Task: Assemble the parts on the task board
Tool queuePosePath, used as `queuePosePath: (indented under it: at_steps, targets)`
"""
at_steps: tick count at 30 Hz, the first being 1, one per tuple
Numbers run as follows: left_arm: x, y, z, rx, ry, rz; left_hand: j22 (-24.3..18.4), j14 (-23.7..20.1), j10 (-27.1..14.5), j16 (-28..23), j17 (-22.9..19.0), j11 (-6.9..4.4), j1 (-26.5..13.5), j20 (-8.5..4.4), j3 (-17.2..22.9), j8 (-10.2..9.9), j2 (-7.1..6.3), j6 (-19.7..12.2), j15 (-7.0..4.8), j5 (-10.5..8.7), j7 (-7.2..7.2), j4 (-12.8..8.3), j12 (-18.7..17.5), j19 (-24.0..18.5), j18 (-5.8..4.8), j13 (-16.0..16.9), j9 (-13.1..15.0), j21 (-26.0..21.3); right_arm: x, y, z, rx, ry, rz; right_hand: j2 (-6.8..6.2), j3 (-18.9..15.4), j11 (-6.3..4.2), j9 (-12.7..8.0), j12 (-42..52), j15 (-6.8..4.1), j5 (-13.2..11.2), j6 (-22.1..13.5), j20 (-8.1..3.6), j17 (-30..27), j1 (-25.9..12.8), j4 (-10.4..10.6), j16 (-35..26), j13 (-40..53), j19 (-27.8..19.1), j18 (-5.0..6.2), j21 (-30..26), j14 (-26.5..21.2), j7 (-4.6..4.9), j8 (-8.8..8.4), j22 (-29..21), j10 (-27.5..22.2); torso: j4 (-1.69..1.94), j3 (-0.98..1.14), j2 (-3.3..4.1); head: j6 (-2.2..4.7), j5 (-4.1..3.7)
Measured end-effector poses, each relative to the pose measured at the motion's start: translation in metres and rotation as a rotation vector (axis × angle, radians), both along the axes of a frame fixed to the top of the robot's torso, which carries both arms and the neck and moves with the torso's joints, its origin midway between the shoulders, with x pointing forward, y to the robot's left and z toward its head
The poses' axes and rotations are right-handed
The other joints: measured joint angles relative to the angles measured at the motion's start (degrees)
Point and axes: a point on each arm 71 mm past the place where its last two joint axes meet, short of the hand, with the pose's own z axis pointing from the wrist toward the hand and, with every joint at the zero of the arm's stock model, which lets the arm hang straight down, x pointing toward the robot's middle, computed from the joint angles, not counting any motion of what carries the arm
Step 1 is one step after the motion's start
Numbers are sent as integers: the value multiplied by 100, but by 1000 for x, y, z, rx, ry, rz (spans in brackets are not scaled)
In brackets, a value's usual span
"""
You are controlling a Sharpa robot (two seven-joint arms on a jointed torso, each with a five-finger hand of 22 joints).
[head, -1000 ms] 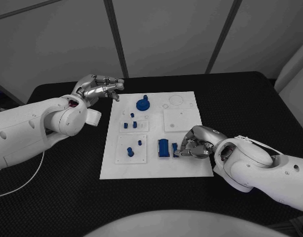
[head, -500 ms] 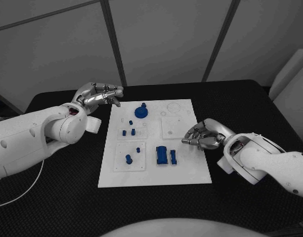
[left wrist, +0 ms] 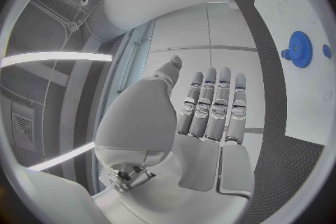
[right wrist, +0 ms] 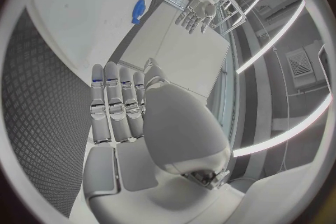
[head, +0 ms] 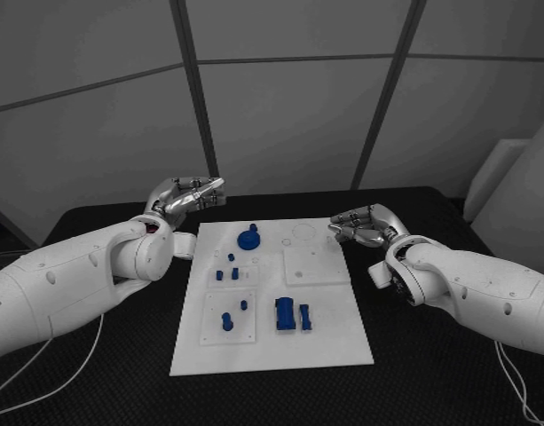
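White, flat and rectangular, the plastic task board [head: 272, 351] lies mid-table on the black textured table [head: 463, 390], with blue parts standing in it: a round toothed blue gear [head: 248, 238] at its far end, two upright blue blocks [head: 292, 314] nearer. The left hand [head: 182, 197] and right hand [head: 364, 224] hover beyond its far corners, both released, fingers straight and holding nothing. A good next reach should probably descend squarely over one part. The left wrist view shows the gear's teeth [left wrist: 301, 49] plainly.
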Motion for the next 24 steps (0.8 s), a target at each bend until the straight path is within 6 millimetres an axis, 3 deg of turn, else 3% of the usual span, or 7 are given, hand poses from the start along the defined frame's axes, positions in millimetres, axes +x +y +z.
queuePosePath:
  at_steps: [3,8,14,18,19,20,24]
  targets:
    - [4,-4,-7,-28,11,27,-303,-102,-72,-360,-95,92,-60,59,-406,0,70,-84,116,-165,-42,130,-212,-254,0,1,0,-22,9,1,-4,43,-10,-24,25,105,117,-162,-198,107,0,-44,84,-246,23,-105,-242,-296,-85,0,-243,-107,-19,-19,-168,-76,-4,-1,-54,65,43]
    - [7,-10,-14,-66,22,63,-685,-157,-162,-622,-96,153,-95,80,-870,0,94,-152,134,-193,-84,281,-389,-526,0,1,0,-22,19,12,-4,107,-28,-31,60,227,267,-461,-522,233,-42,-185,200,-775,-187,-282,-329,-635,-123,-1,-655,-486,-76,-19,-468,-186,5,10,-108,154,87]
    - [9,-13,-19,-88,30,93,-876,-200,-382,-760,-104,137,-47,64,-1114,-9,241,-286,133,-198,-99,355,-406,-542,0,-6,-11,-34,21,23,1,155,-44,-12,50,228,312,-612,-576,249,-80,-264,252,-1016,-433,-391,-332,-666,-146,-1,-833,-589,-70,-27,-622,-270,55,34,-123,229,108]
    - [7,-13,-20,-85,35,90,-1150,-962,-1220,-969,-260,-16,-1131,-164,-1164,-184,473,-1085,-1,-332,-200,264,-573,-1058,-9,-165,-173,-200,19,22,0,153,-41,-11,-13,348,159,-830,-747,129,-220,-1049,50,-1120,-1680,-516,-498,-819,-855,-7,-967,-1422,-189,-204,-742,-1126,62,33,-129,234,105]
    - [6,-15,-20,-86,36,86,-1212,-1139,-1410,-1006,-289,-53,-1382,-220,-1164,-208,508,-1268,-34,-350,-225,236,-598,-1179,-283,-194,-203,-225,18,21,0,153,-40,-12,-23,358,126,-868,-775,102,-251,-1229,0,-1145,-1959,-554,-528,-849,-1018,-56,-997,-1612,-218,-228,-765,-1320,71,31,-133,241,102]
    - [5,-16,-20,-86,37,82,-1271,-1311,-1595,-1038,-314,-89,-1622,-274,-1165,-237,539,-1446,-65,-369,-276,207,-625,-1293,-403,-218,-229,-246,17,20,0,154,-39,-12,-31,370,94,-902,-797,75,-280,-1402,-48,-1196,-2230,-580,-552,-875,-1177,-102,-1026,-1797,-247,-253,-791,-1509,85,31,-139,252,93]
    - [-6,-27,-21,-83,48,59,-1492,-1943,-2274,-1107,-384,-219,-2510,-466,-1172,-297,624,-2100,-181,-413,-500,83,-676,-1722,-402,-283,-300,-310,9,26,4,178,-35,-2,-56,421,-24,-994,-852,-21,-384,-2039,-226,-1418,-3227,-678,-610,-940,-1760,-198,-1122,-2477,-352,-315,-922,-2199,187,26,-191,325,53]
